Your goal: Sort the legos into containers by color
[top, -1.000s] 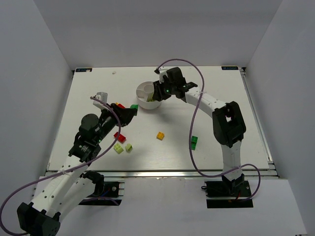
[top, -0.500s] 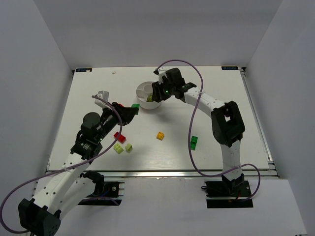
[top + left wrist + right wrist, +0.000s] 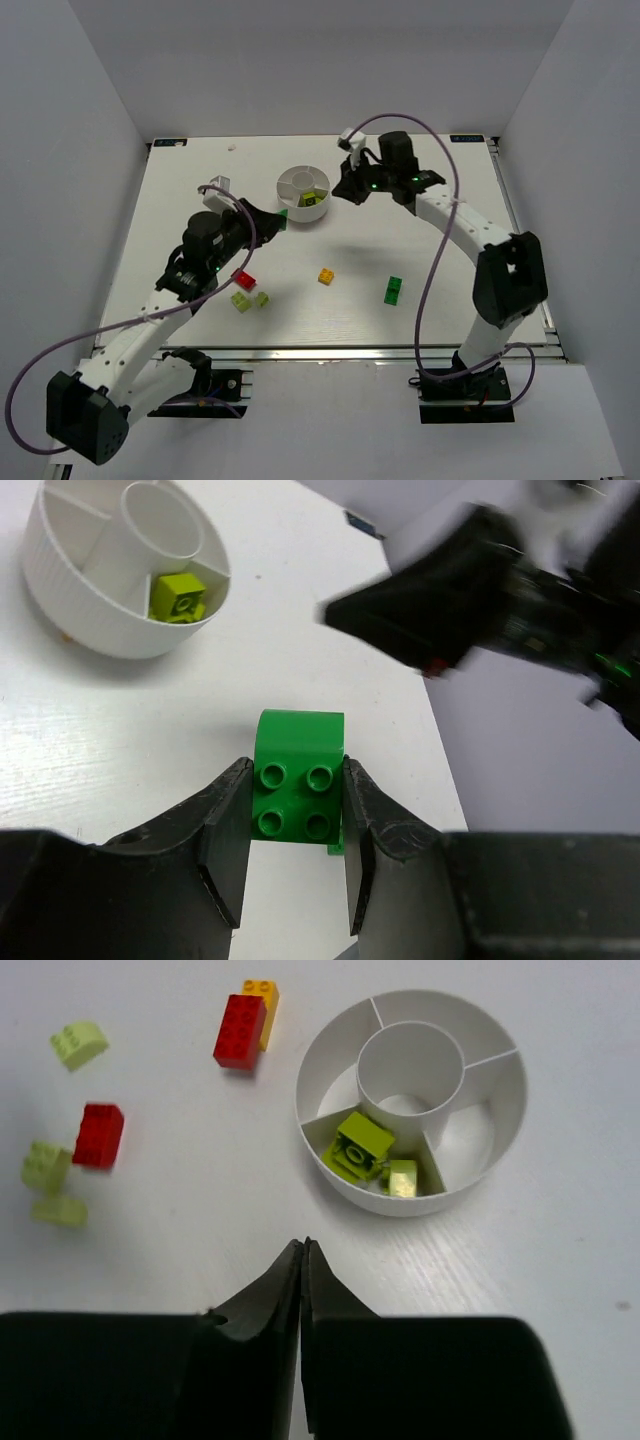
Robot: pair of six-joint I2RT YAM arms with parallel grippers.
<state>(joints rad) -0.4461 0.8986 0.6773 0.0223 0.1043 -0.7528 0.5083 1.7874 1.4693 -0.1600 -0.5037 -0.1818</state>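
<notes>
Dark green lego: pinched in left gripper, brought nearer the dish since last frame | right gripper: pulled back off dish; jaws pressed together, empty | lime legos: lying in one wedge

Bright, even light, soft shadows; right arm blurred in left wrist view.

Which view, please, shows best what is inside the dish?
The right wrist view: it looks straight down into the dish, showing lime bricks in one wedge. The left wrist view shows it obliquely, and the top view shows it small.
</notes>
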